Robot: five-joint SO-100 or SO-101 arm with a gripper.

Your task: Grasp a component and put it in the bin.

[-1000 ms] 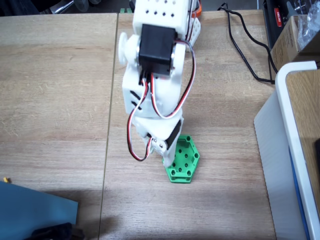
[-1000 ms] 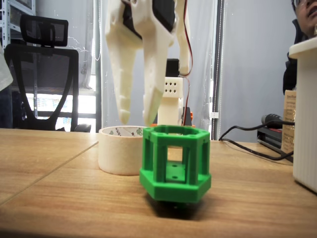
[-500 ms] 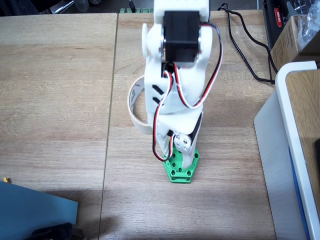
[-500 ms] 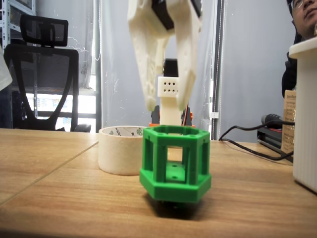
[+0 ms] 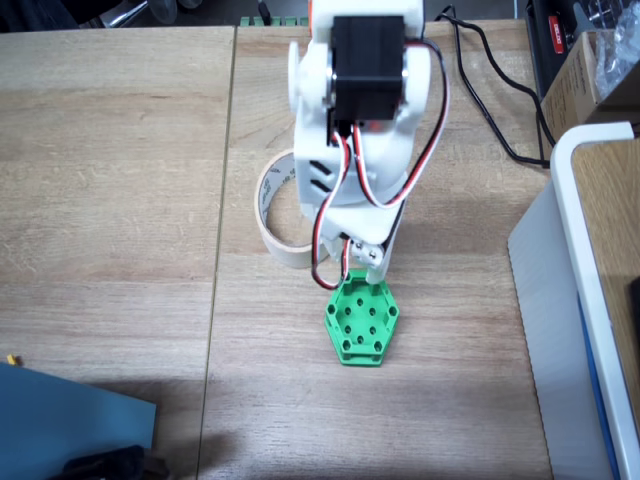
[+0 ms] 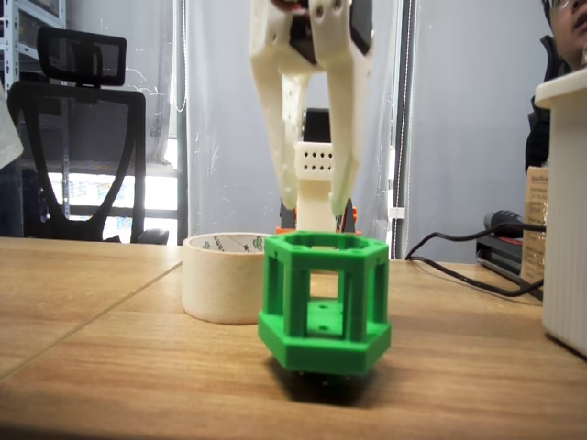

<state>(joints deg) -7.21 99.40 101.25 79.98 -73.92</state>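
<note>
The green component point(image 6: 323, 341), a hexagonal cage-like piece with round holes, stands on the wooden table in front of the bin point(image 6: 220, 280), a cream roll of masking tape. In a fixed view from above, the component point(image 5: 361, 322) lies just below the arm's tip, and the bin point(image 5: 272, 215) sits up and to the left, partly hidden by the white arm point(image 5: 355, 150). My gripper point(image 6: 314, 202) hangs open, fingers pointing down. It is a little above the component's top rim and slightly behind it, with nothing between the fingers.
A large white-rimmed container with a blue side point(image 5: 590, 300) stands at the right edge. A black cable point(image 5: 490, 90) and a cardboard box point(image 5: 590, 70) lie at the top right. A blue object point(image 5: 70, 425) sits at the lower left. A person point(image 6: 559, 55) sits behind the table.
The arm swung right from over the tape to the component, then drew back slightly, uncovering the green piece. The open fingers stayed about as high and as far apart.
</note>
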